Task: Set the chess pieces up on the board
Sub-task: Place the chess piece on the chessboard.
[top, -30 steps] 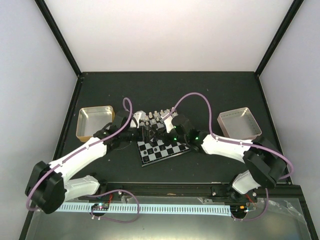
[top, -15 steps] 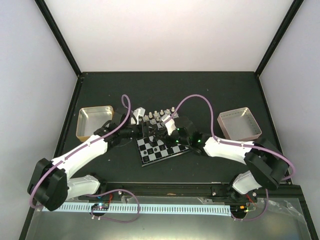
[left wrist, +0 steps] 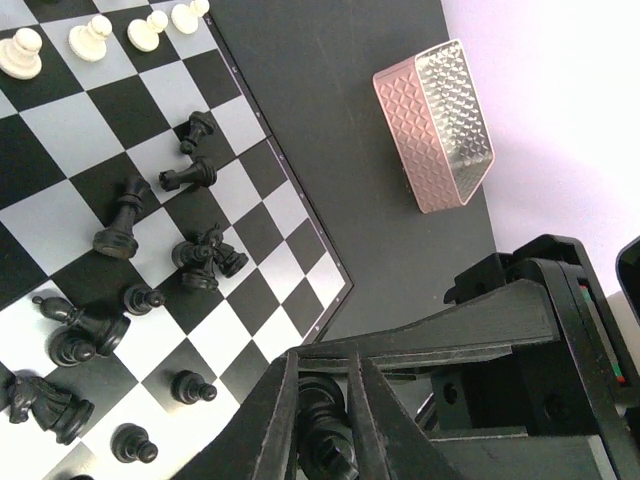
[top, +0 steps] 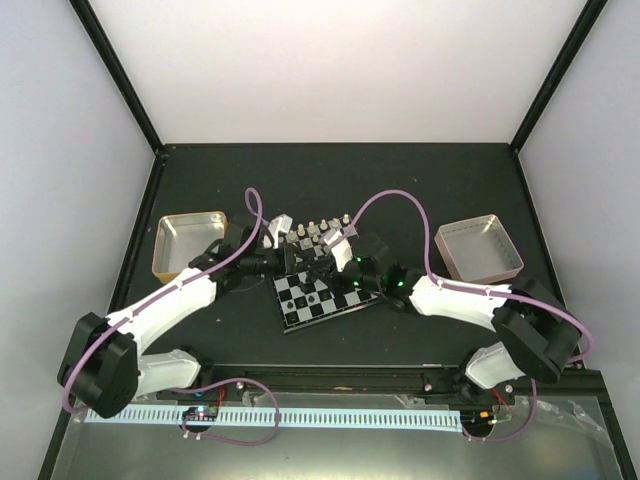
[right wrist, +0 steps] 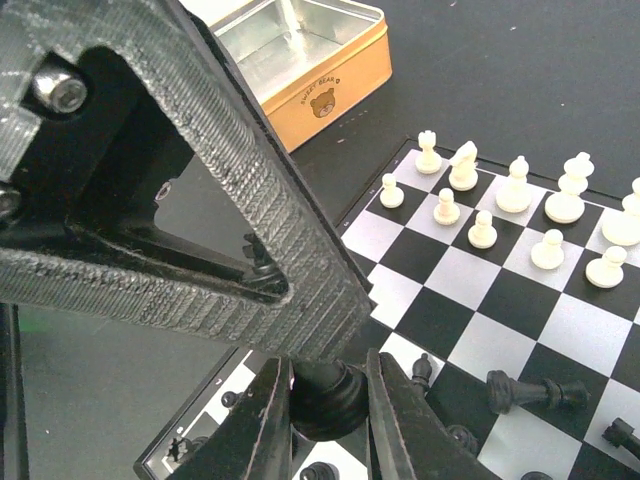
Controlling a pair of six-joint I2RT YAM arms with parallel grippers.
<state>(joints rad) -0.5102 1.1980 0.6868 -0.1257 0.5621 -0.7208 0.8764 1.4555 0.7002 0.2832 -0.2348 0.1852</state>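
Chess pieces [left wrist: 322,435] seem pinched in both tools [left wrist: 322,378] [right wrist: 328,372] (hidden overhead).

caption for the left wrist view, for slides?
Left gripper shut on a black piece; other black pieces scattered on the board, several toppled.

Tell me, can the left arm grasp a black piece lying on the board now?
Probably not yet: the left gripper is shut on a black piece, though the lying pieces are uncovered.
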